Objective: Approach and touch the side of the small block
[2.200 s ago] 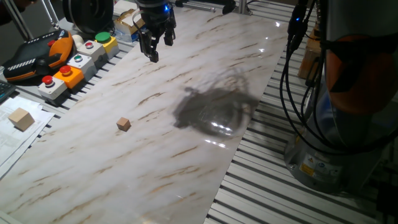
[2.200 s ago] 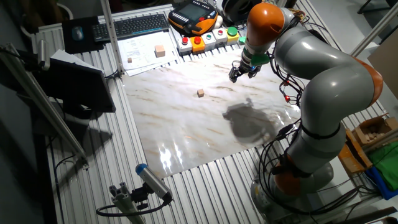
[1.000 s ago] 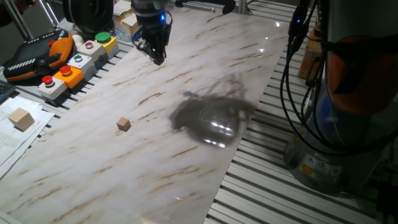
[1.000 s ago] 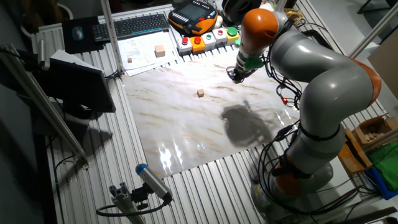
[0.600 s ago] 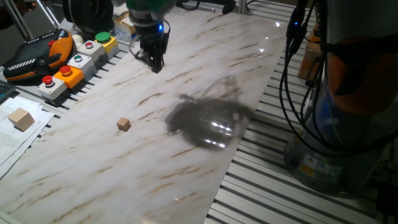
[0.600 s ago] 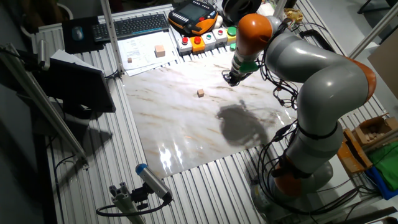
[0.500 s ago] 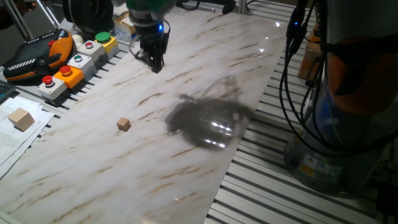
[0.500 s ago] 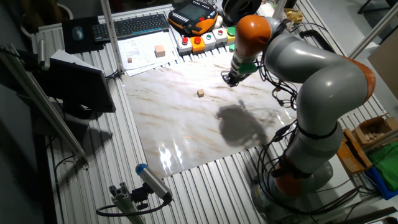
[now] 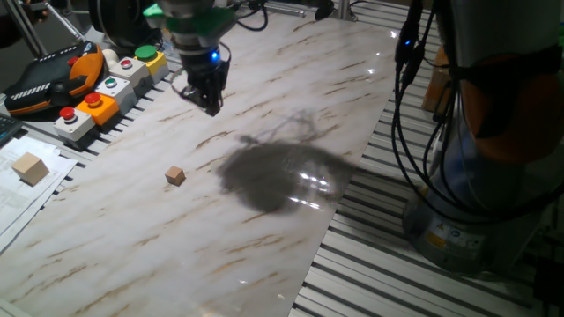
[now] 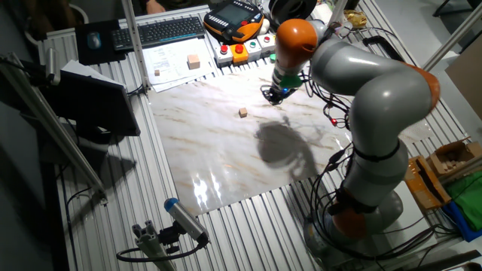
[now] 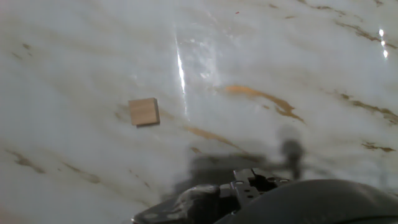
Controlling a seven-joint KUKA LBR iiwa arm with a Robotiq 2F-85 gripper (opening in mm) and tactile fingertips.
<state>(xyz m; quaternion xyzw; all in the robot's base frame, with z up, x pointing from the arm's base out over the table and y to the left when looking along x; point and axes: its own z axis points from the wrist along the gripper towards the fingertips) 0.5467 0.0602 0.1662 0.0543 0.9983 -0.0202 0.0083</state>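
Observation:
The small block (image 9: 175, 176) is a tiny tan-brown cube lying alone on the marble tabletop (image 9: 291, 114). It also shows in the other fixed view (image 10: 242, 113) and at the left of the hand view (image 11: 144, 112). My gripper (image 9: 210, 107) hangs high above the table, well apart from the block, up and to the right of it. In the other fixed view my gripper (image 10: 271, 96) is to the right of the block. Its fingers look pressed together and hold nothing. In the hand view only a dark part of the hand (image 11: 249, 190) shows at the bottom edge.
A larger, paler wooden block (image 9: 30, 167) lies on papers off the table's left side (image 10: 193, 62). Button boxes (image 9: 97, 97) and an orange teach pendant (image 9: 53, 75) line the far left edge. A keyboard (image 10: 162, 30) is behind. Cables (image 9: 414, 106) hang at the right.
My gripper has moved down and a little left toward the small block. Its fingers stood apart 2.2 s ago and now look together. The block has not moved.

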